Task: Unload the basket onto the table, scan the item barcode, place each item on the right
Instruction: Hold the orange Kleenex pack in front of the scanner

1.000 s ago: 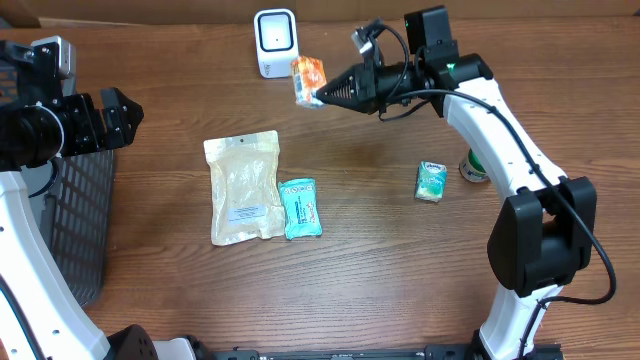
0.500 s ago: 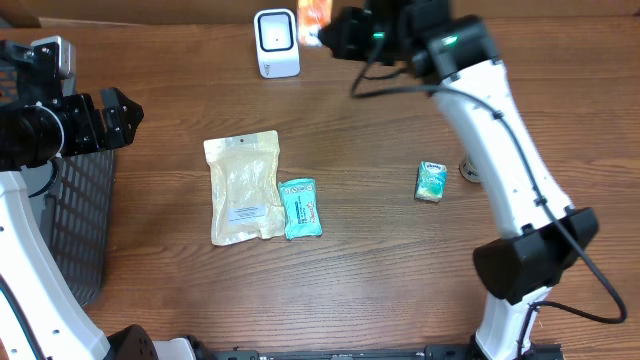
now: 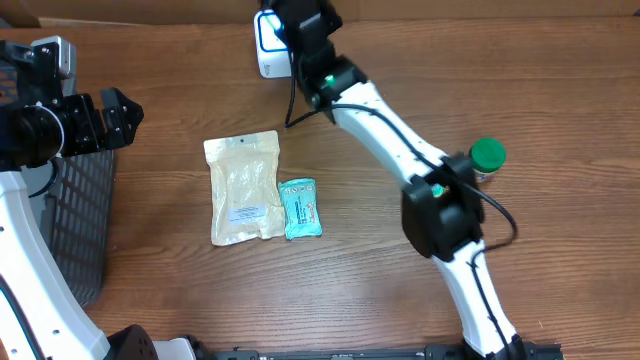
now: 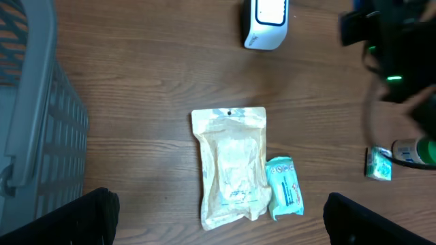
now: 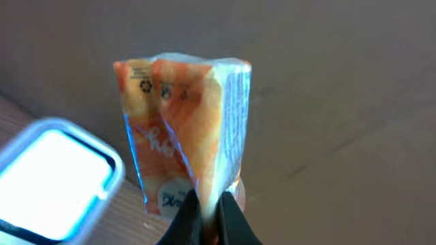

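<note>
Moving room: we see bare table (image 3: pixel 150 290) across the near side and the right half; the middle is taken by the flat items.
Far edge: scanner (image 3: pixel 273 42) stands close to the table's back edge, with the right arm (image 3: pixel 385 115) stretched over toward it from the right.
Left side: basket (image 3: pixel 72 220) sits at the left table edge, under the left arm.
Right side clutter: green-capped bottle (image 3: pixel 487 155) just beside the right arm's elbow; in the left wrist view a small green box (image 4: pixel 379 164) lies just beside it.
Middle items: cream pouch (image 3: pixel 245 188) lies flat, with a teal packet (image 3: pixel 300 208) touching its lower right edge.
Basket contents: only part of it is in view, so we can't tell what it holds.
Left gripper (image 3: pixel 120 117): jaws spread wide, nothing between them, hanging beside the basket and well apart from the pouch.
Right gripper (image 5: pixel 204 216): fingers pinched tight on the bottom edge of the orange packet (image 5: pixel 184 129).
Packet place: up in the air just beside the scanner, whose lit face shows at lower left in the right wrist view.
Packet axis: long axis runs straight away from the fingertips, upright in that view, printed side toward the wrist camera, fold down the middle.
Barcode: we can't tell which face carries it.
</note>
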Robot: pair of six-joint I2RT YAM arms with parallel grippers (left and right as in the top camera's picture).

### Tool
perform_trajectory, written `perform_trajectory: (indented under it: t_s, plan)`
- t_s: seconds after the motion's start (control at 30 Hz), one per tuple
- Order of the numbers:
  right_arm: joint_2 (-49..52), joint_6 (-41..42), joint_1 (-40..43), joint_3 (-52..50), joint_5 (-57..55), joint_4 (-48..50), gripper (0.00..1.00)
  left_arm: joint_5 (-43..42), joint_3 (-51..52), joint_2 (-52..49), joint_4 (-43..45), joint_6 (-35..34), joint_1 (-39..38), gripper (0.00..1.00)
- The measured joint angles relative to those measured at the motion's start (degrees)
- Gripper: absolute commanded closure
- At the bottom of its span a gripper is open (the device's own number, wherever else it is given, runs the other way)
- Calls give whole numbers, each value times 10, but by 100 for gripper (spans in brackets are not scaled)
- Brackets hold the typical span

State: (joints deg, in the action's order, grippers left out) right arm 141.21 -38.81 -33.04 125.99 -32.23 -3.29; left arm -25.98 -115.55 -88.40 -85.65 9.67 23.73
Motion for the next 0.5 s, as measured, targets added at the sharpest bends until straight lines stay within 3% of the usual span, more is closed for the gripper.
perform_trajectory:
  t_s: [0.2, 0.5]
  plan:
    - [55, -155, 0, 0, 3, 44, 96, 0, 0, 0, 0, 0, 0, 0]
    - [66, -214, 0, 0, 33, 24, 96, 0, 0, 0, 0, 0, 0, 1]
